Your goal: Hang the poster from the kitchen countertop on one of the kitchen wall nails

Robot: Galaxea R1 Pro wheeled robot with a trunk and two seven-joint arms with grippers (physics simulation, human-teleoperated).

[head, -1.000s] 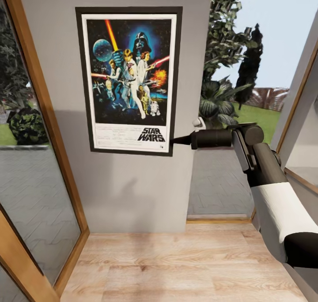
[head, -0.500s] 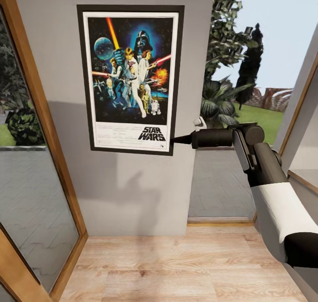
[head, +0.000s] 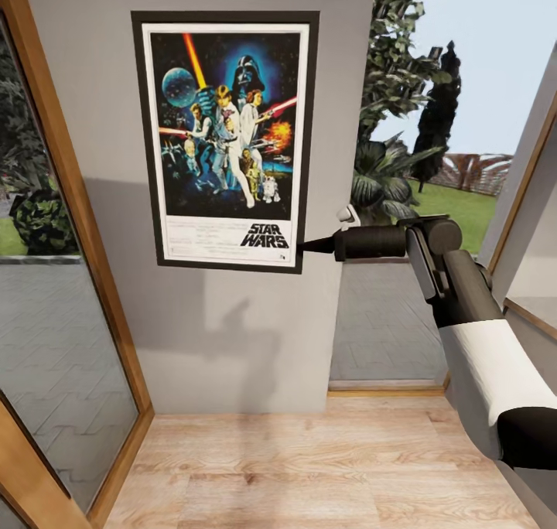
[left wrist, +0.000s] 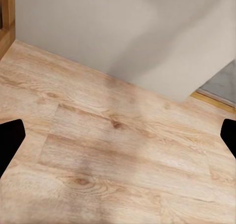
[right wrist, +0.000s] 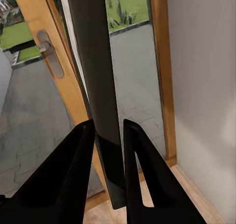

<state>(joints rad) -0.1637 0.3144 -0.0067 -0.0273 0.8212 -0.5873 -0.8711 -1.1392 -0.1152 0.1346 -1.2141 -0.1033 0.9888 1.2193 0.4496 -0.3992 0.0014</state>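
So the poster (head: 228, 138) is held up in front of the grey wall (head: 232, 336), with the right claw (head: 303, 246) pinching its lower right frame edge. Left claw (left wrist: 118, 135) is hanging wide open, holding nothing. I'm guessing hanging it on a nail is left.

The black-framed Star Wars poster (head: 226, 141) stands upright, held clear of the grey wall (head: 232, 336).

The poster (head: 225, 141), upper centre of the head view, bears the logo "STAR WARS" at its lower right. The smaller print beside the logo is illegible.
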